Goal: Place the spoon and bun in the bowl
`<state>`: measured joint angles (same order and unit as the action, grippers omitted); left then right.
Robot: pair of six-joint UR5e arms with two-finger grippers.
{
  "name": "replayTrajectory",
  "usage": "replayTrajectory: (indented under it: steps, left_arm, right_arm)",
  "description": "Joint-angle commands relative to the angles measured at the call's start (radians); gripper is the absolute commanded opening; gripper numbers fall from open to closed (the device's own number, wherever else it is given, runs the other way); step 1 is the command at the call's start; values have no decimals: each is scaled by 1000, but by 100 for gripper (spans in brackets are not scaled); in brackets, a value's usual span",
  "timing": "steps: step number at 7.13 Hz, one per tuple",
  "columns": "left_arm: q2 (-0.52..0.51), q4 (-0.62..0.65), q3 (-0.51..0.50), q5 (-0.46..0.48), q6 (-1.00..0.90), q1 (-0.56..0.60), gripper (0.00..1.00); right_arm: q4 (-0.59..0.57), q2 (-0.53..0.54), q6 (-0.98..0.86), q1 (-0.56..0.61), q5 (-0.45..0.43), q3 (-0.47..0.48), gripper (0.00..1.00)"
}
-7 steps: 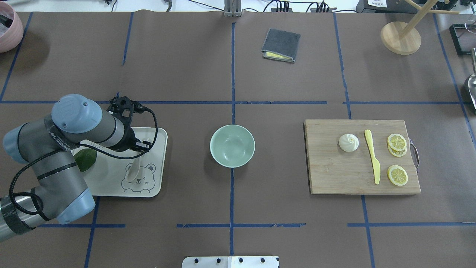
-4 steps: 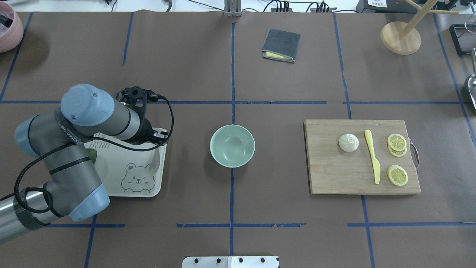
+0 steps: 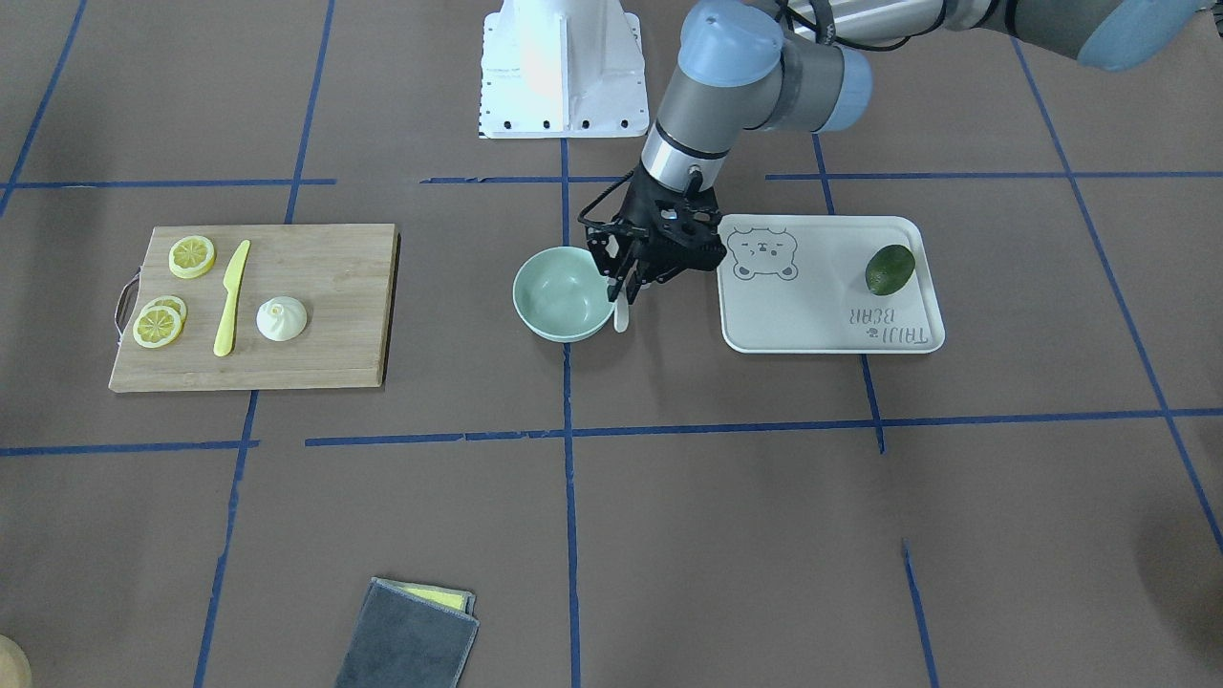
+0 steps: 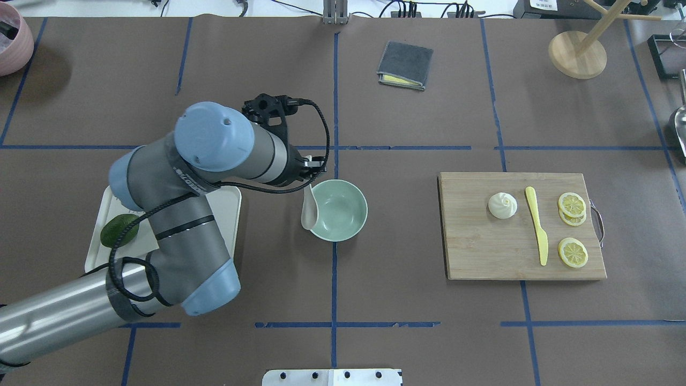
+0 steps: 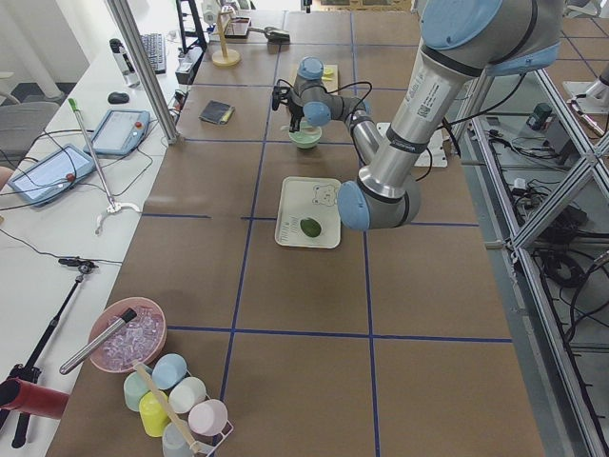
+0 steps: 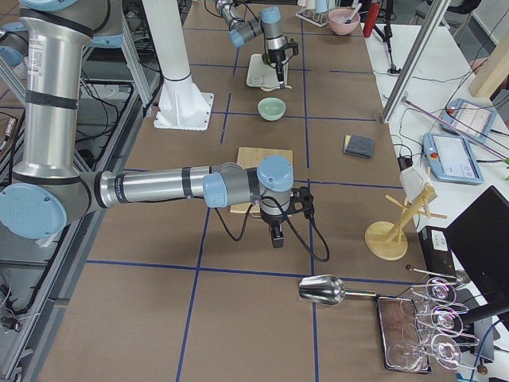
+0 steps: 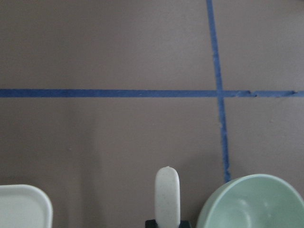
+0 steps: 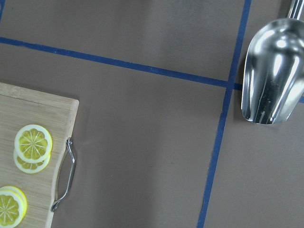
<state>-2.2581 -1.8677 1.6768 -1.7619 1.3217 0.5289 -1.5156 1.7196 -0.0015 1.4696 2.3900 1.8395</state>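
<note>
My left gripper [image 4: 310,177] is shut on the handle of the off-white spoon [image 4: 309,212]. The spoon is held roughly level over the left rim of the pale mint-green bowl [image 4: 345,206] at the table's middle. In the front-facing view the spoon [image 3: 621,313] sits at the edge of the bowl [image 3: 559,296] nearest the tray. The left wrist view shows the spoon [image 7: 167,197] beside the bowl [image 7: 256,204]. The white bun [image 4: 502,206] rests on the cutting board [image 4: 482,246]. My right gripper [image 6: 276,239] shows only in the exterior right view, past the board's end; I cannot tell its state.
The bear tray [image 4: 228,206] with a green fruit [image 4: 119,230] lies left of the bowl, under my left arm. A yellow knife [image 4: 537,225] and lemon slices [image 4: 572,205] share the board. A grey cloth [image 4: 404,65], a wooden stand [image 4: 577,53] and a metal scoop [image 8: 273,71] are farther off.
My left gripper has lifted the spoon off the bear tray and carried it right to the bowl's left rim. The bun and the bowl have not moved.
</note>
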Motion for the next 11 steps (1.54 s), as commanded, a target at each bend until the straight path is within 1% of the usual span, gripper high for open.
replayTrajectory:
  steps: [1, 2, 3, 4, 5, 6, 7, 8, 9, 10, 11]
  left_arm:
    - [-64, -10, -64, 91, 48, -58, 0]
    - [-64, -16, -80, 91, 47, -58, 0]
    - [-61, -28, -92, 91, 47, -66, 0]
    - [-58, -50, -92, 91, 45, -66, 7]
    - [-57, -60, -101, 93, 37, -66, 35]
    - [-55, -62, -104, 110, 16, -63, 47]
    - [-55, -61, -104, 119, -16, -60, 64]
    - [-54, -56, -98, 117, -57, -40, 70]
    - [-26, -50, -88, 108, -141, 0, 70]
    - [44, -50, -45, 76, -274, 50, 70]
    - [152, -51, 21, -29, -426, 125, 70]
  right_arm:
    - [0, 0, 0, 0, 0, 1, 100]
    - [0, 0, 2, 0, 3, 1, 100]
    - [0, 0, 2, 0, 36, -2, 100]
    - [0, -2, 2, -2, 55, -2, 100]
    - [0, -2, 2, -3, 57, 1, 100]
    - [0, -3, 14, -12, 69, 0, 100]
    - [5, -24, 76, -34, 78, 1, 100]
    - [71, -29, 162, -75, 78, 1, 100]
    - [177, -29, 317, -130, 77, 0, 100]
    - [299, -32, 506, -196, 66, 4, 100]
    - [415, -40, 667, -269, 10, 6, 100]
